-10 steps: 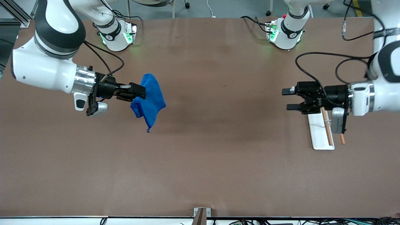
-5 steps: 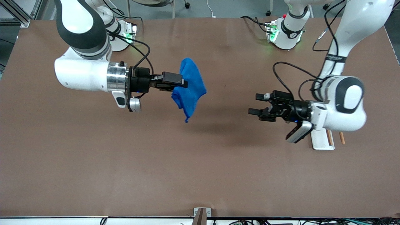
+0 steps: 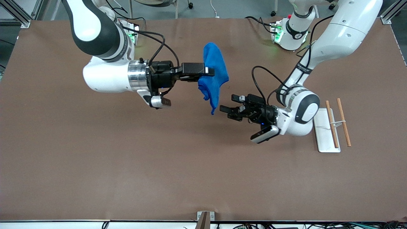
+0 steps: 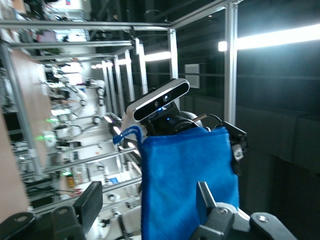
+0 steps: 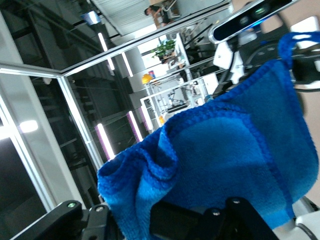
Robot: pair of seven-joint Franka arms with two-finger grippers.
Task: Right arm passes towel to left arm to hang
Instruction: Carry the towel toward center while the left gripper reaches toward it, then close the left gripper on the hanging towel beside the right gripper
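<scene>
The towel [image 3: 213, 76] is a bright blue cloth that hangs in folds over the middle of the table, with one corner pointing down. My right gripper [image 3: 208, 70] is shut on its upper part. In the right wrist view the towel [image 5: 225, 160] bunches between the shut fingers of that gripper [image 5: 147, 212]. My left gripper [image 3: 228, 103] is open, level with the towel's lower corner and a short gap from it. In the left wrist view the towel [image 4: 187, 180] hangs just ahead of the open left gripper [image 4: 150, 205], and its small loop sticks out at one corner.
A white base plate [image 3: 324, 133] with two wooden rods [image 3: 344, 122] lies toward the left arm's end of the table. A small metal bracket [image 3: 203, 218] sits at the table edge nearest the front camera.
My right arm has carried the towel toward the table's middle. My left arm has swung away from over the white plate to come close to the towel, its gripper open throughout.
</scene>
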